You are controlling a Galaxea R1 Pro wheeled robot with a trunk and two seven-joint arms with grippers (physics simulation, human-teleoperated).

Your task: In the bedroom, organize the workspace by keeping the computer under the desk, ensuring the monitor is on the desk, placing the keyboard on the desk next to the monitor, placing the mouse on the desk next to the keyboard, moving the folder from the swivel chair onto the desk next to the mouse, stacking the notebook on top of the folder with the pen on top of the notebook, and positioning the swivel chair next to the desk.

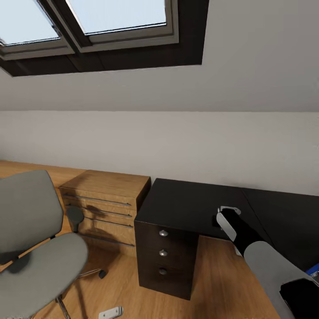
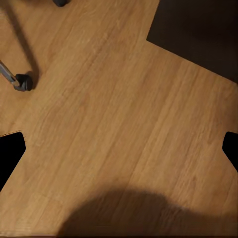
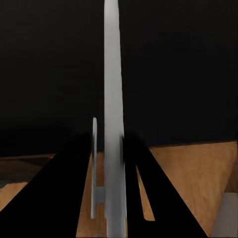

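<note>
The matte black desk (image 1: 195, 204) with three round-knobbed drawers stands against the white wall, beside a wooden chest with long metal handles (image 1: 104, 201); the grey padded swivel chair (image 1: 33, 248) sits on the plank floor (image 2: 124, 124) near the desk's drawer end; the right gripper (image 3: 111, 148) is clamped on a thin, flat grey panel (image 3: 113, 114) seen edge-on over the desk's top; the left gripper (image 2: 119, 148) hangs wide open above bare floorboards, a chair castor (image 2: 22, 82) nearby
</note>
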